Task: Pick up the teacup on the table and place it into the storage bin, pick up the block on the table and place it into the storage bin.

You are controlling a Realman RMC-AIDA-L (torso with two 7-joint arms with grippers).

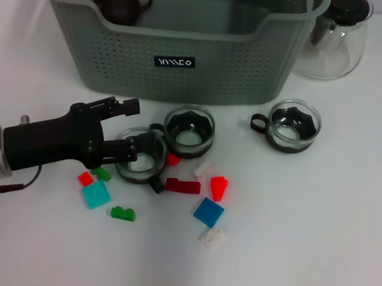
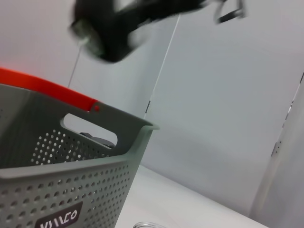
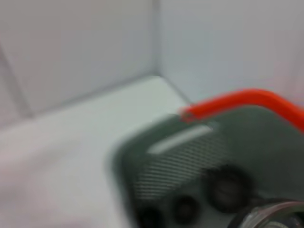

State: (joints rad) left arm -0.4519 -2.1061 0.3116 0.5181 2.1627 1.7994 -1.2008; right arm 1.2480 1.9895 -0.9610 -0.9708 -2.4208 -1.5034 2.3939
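The grey-green storage bin stands at the back of the white table, and its perforated side with the black label fills the lower left of the left wrist view. A dark teapot-like item lies inside it. Three glass teacups in black holders stand in front: left, middle, right. Several small blocks lie below them, among them a dark red one and a blue one. My left gripper is open, well above the left teacup, its lower finger over the cup's rim. My right gripper is blurred above the bin in the left wrist view.
A clear glass pitcher stands right of the bin. More blocks lie around: cyan, green, red, white. The right wrist view looks down into the bin's corner. A blurred dark shape hangs above the bin.
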